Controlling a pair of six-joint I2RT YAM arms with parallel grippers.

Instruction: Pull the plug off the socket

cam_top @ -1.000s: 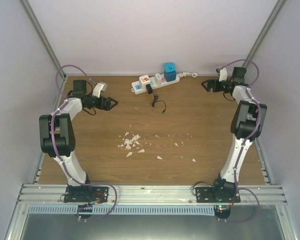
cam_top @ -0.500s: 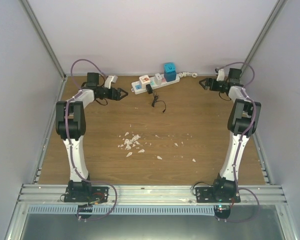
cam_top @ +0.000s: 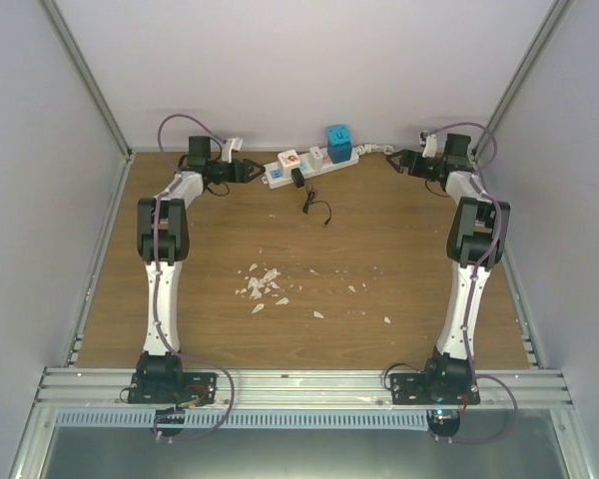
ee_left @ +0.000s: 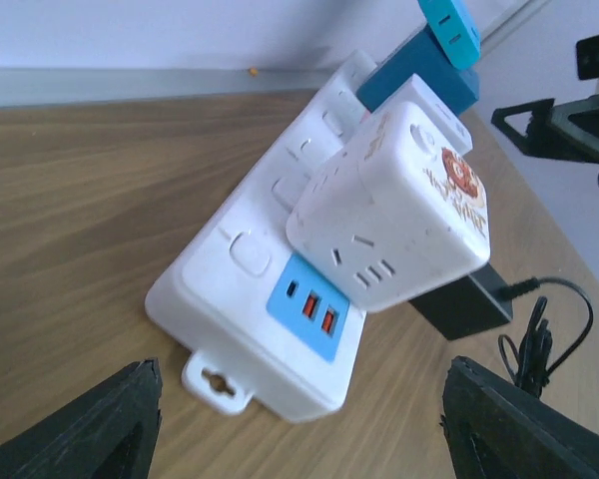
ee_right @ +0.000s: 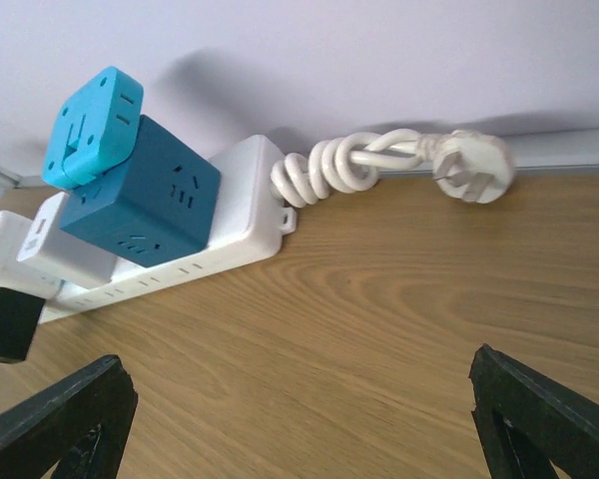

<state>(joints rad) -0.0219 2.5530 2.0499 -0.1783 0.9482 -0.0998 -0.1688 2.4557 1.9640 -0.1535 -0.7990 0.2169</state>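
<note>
The socket, a long white power strip (cam_top: pixel 309 166), lies at the table's back edge with its coiled white cord (cam_top: pixel 376 150) at the right end. A white cube adapter (cam_top: pixel 290 160), a small white plug (cam_top: pixel 316 155) and a blue cube adapter (cam_top: pixel 338 143) sit in it. A black plug (cam_top: pixel 299 178) with a thin black cord (cam_top: pixel 317 208) sits at its front side. My left gripper (cam_top: pixel 250 170) is open just left of the strip's end (ee_left: pixel 242 299). My right gripper (cam_top: pixel 397 160) is open to the right of the coiled cord (ee_right: pixel 344 165). Both are empty.
White scraps (cam_top: pixel 265 284) lie scattered mid-table. The back wall runs right behind the strip. In the left wrist view the black plug (ee_left: pixel 464 299) lies beside the white cube (ee_left: pixel 394 210). In the right wrist view the cord's own white plug (ee_right: pixel 469 165) rests against the wall.
The left arm has swung back and right, bringing its gripper up to the strip's left end. The right gripper has moved left toward the coiled cord. Both stay open.
</note>
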